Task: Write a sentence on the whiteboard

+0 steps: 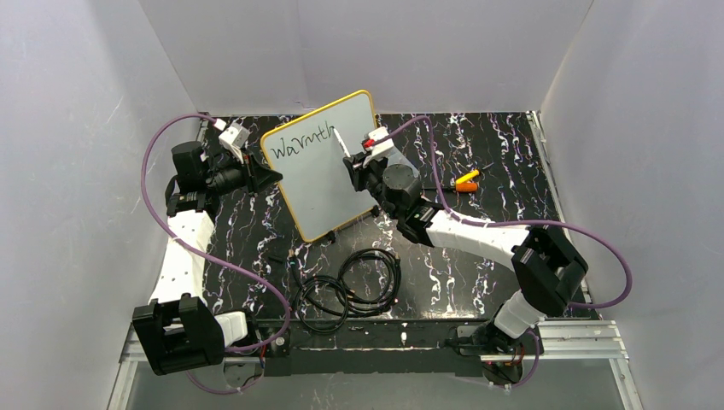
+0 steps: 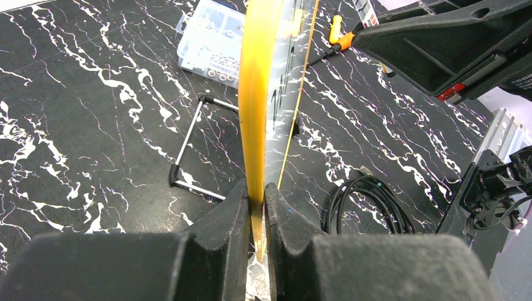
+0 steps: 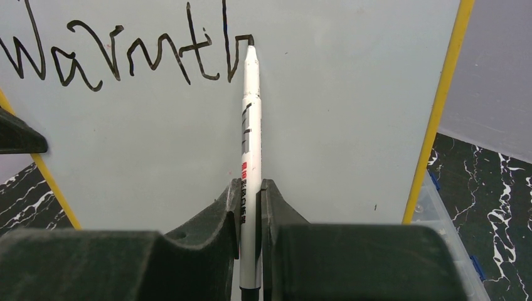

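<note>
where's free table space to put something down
Bare marble lies in the back right corner, beyond the orange tool, and at the front between the cable coils and the right arm. Crowded: the middle, around the whiteboard, and the coils before it.

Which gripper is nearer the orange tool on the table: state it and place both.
Right. The right gripper, holding the marker, has the orange tool to its right; the left gripper clamps the left edge of the whiteboard, beyond it.
</note>
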You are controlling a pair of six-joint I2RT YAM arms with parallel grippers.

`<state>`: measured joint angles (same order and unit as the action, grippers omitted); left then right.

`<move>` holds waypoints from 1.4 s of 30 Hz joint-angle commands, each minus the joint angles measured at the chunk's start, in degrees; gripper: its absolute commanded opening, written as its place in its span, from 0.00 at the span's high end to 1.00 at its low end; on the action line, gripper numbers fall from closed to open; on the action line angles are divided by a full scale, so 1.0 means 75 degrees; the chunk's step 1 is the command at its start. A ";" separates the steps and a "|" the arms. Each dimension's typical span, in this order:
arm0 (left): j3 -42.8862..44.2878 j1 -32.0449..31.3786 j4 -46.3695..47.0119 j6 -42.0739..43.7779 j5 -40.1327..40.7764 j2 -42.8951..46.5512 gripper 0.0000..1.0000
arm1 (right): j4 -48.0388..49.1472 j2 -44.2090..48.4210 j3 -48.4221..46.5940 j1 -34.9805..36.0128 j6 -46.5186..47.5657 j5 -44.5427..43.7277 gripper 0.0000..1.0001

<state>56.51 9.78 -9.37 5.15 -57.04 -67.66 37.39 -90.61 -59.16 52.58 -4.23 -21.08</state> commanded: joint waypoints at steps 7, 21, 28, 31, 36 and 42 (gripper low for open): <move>-0.0012 -0.0069 -0.0532 0.0039 -0.0212 0.0097 1.00 | -0.0002 0.0047 0.0231 -0.0020 -0.0147 -0.0076 0.99; -0.0012 -0.0062 -0.0524 0.0051 -0.0200 0.0112 1.00 | -0.0074 0.0226 0.0456 -0.0017 -0.0183 -0.0160 0.99; -0.0011 -0.0059 -0.0533 0.0046 -0.0200 0.0115 1.00 | -0.0176 0.0338 0.0465 -0.0017 -0.0126 -0.0178 0.99; -0.0008 -0.0072 -0.0532 0.0046 -0.0188 0.0115 1.00 | -0.0233 0.0417 0.0465 -0.0025 -0.0104 -0.0151 0.99; -0.0011 -0.0068 -0.0521 0.0043 -0.0165 0.0129 1.00 | -0.0370 0.0687 0.0403 -0.0015 -0.0022 -0.0050 0.99; -0.0002 -0.0070 -0.0521 0.0036 -0.0168 0.0132 1.00 | -0.0573 0.1132 0.0419 -0.0016 0.0103 -0.0036 0.99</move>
<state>56.51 9.78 -9.41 5.15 -57.28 -67.66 32.60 -86.30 -55.59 52.56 -4.38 -20.95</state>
